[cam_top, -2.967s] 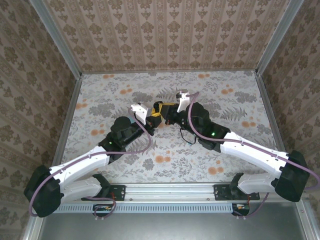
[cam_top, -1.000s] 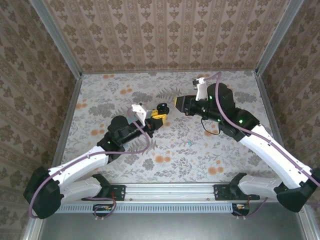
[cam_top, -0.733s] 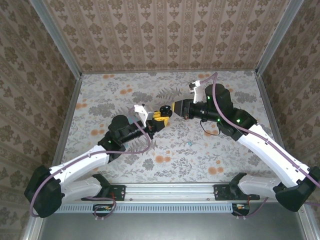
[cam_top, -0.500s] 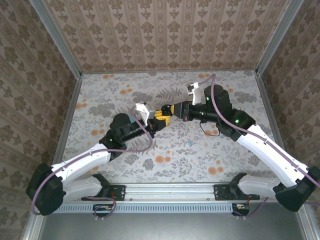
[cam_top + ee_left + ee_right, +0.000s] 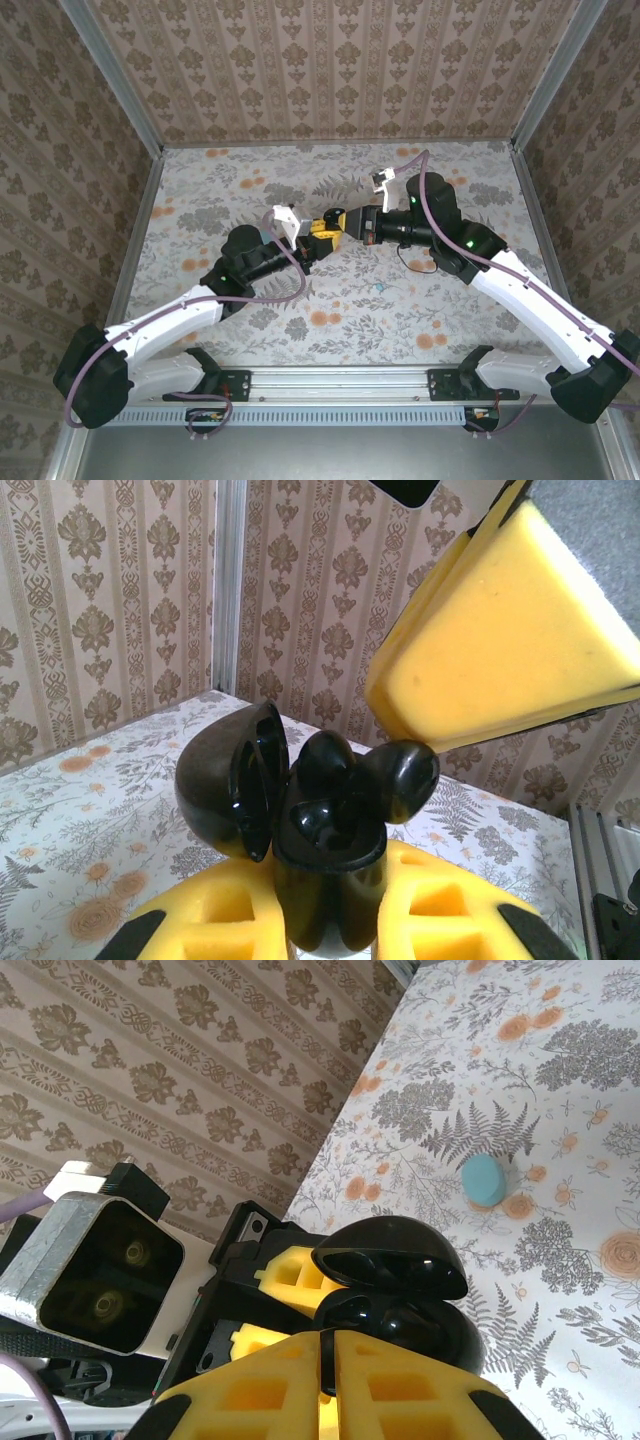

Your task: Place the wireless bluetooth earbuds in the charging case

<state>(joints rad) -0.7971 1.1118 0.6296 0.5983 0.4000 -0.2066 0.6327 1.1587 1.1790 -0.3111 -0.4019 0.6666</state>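
Left gripper [image 5: 330, 920] is clamped narrow on the charging case [image 5: 325, 865], a black clamshell and not turquoise. It stands upright between the yellow pads [image 5: 215, 920], at lower centre of the left wrist frame. The lid [image 5: 232, 780] is swung open to the left, so the wells face up and toward the other arm. I hold it off the table [image 5: 330, 330] so the right arm gets a straight line in.

Right gripper [image 5: 330, 1380] has its fingers almost together, only a thin seam between them at the bottom of its own frame. I read that as a pinch on an earbud [image 5: 402, 773]. In the left wrist view the black bud sits under the big yellow pad at upper right, touching the case rim and tilted, not seated. A second rounded black shape [image 5: 325, 763] sits in the middle of the case, probably the other bud already in, but I can't tell for sure.

In the top view both grippers meet at centre frame, slightly above the middle.

A small turquoise round piece [image 5: 484, 1178] lies on the table at right of the right wrist frame, well apart from the case and untouched.

My call: insertion is in progress. The bud needs aligning with its well before I release, because letting go while it is tilted could drop it off the rim.
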